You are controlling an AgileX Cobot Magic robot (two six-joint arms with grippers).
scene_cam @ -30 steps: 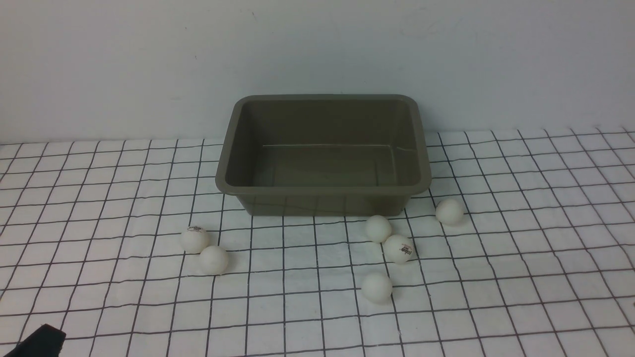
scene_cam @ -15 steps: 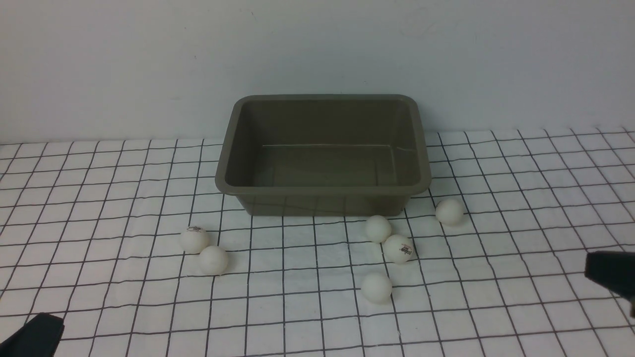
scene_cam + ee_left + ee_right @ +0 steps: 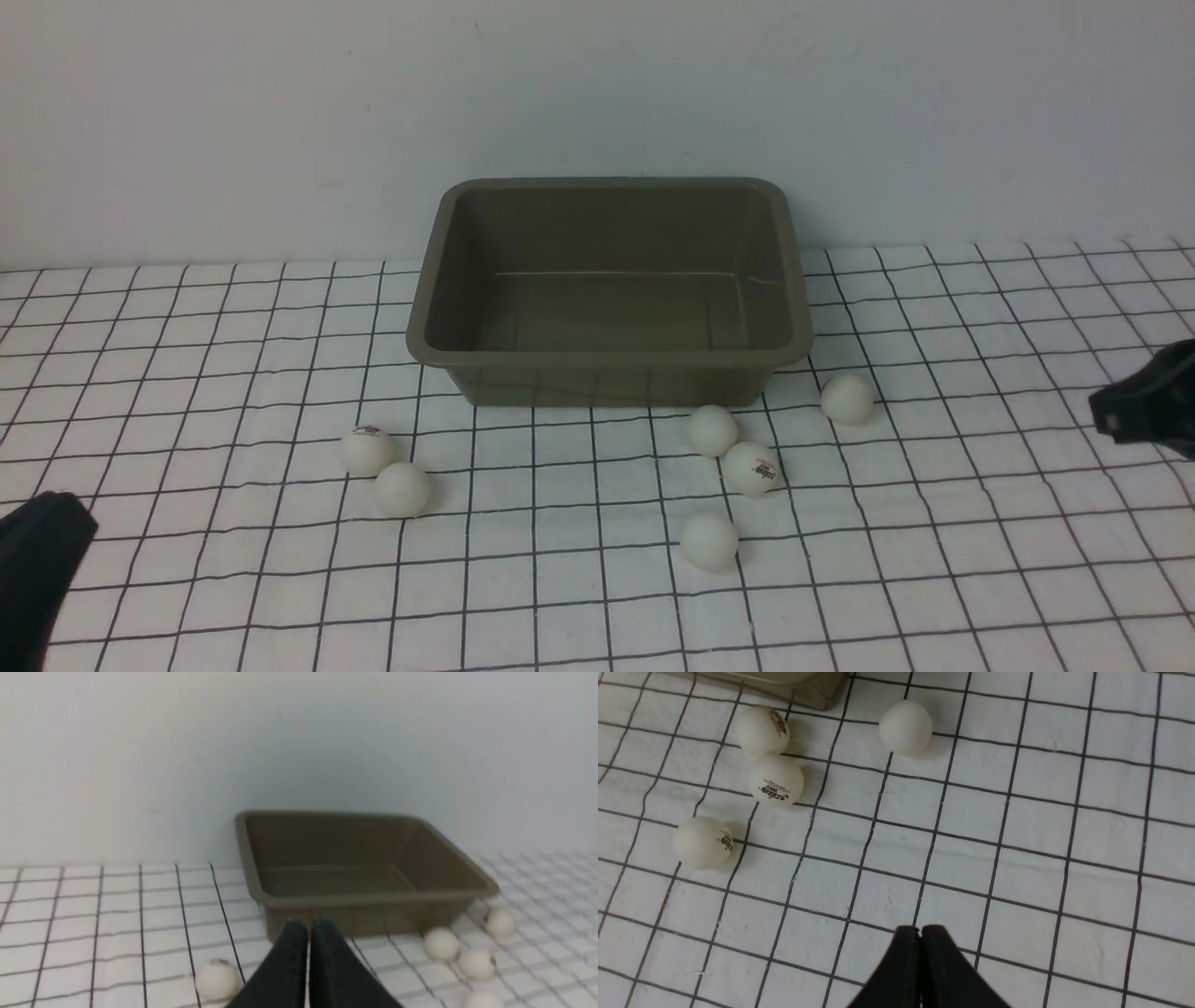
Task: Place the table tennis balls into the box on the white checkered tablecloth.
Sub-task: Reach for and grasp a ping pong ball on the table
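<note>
I see box [image 3: 607, 357] empty: zero of six balls [image 3: 750, 468] in. All lie on cloth [image 3: 187, 373] before box, two left, four right. Left jaws, right jaws both closed tight, holding nothing. Every pick left.

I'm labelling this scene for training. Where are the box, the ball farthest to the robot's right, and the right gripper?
box [image 3: 607, 358], front view, on its near rim.
table tennis ball farthest right [image 3: 847, 399], front view, on its middle.
right gripper [image 3: 920, 932], right wrist view, midway between its shut fingertips.
</note>
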